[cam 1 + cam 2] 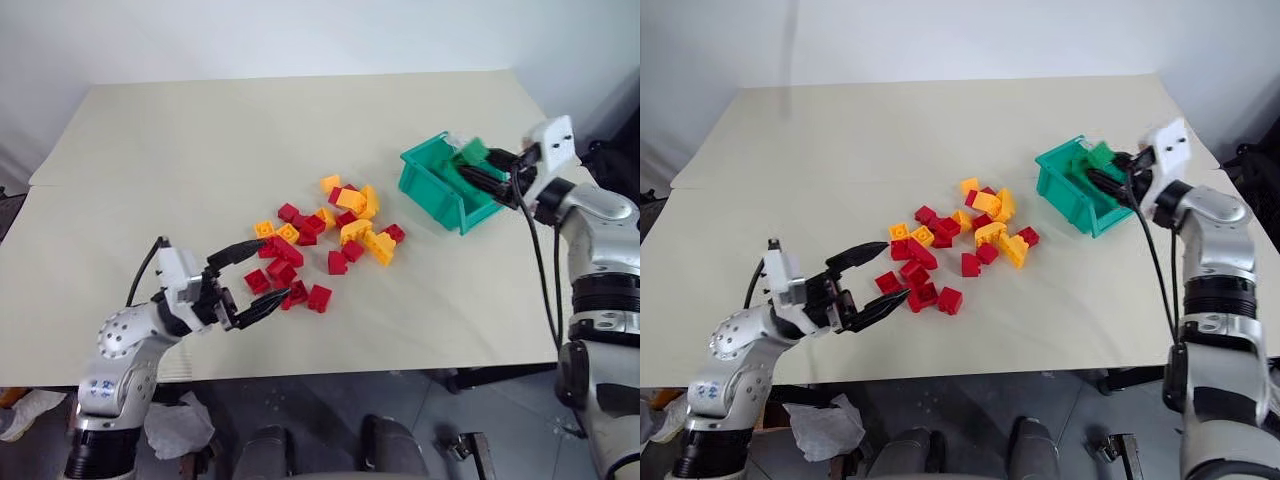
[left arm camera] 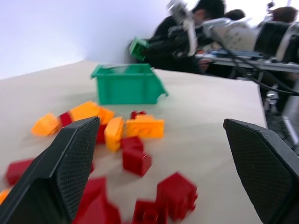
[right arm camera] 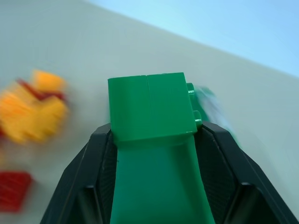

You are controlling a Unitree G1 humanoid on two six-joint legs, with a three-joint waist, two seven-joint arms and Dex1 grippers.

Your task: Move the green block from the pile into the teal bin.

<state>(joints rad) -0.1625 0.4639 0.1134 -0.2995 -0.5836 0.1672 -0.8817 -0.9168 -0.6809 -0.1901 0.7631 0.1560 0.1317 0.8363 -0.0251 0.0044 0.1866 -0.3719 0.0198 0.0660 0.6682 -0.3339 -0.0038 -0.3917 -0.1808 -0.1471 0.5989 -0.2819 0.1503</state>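
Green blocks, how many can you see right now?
1. The green block is clamped between the right gripper's fingers, held over the teal bin at the table's right side. None shows in the pile, though one could hide under other bricks.

- The green block (image 3: 148, 109) between my right fingers is a plain bright green, studs the same shade
- The teal bin (image 1: 432, 186) is a bluer, deeper green, with a whitish label at its far edge
- The pile (image 1: 325, 240) mixes red bricks with yellow-orange ones; the near left bricks are mostly red, the far right ones mostly yellow-orange
- The table (image 1: 250, 130) is a plain pale cream
- My left gripper (image 1: 246, 282) has black fingers (image 2: 70, 158) with a fine cross-hatched texture on the pads; my right gripper (image 1: 487, 168) is black too
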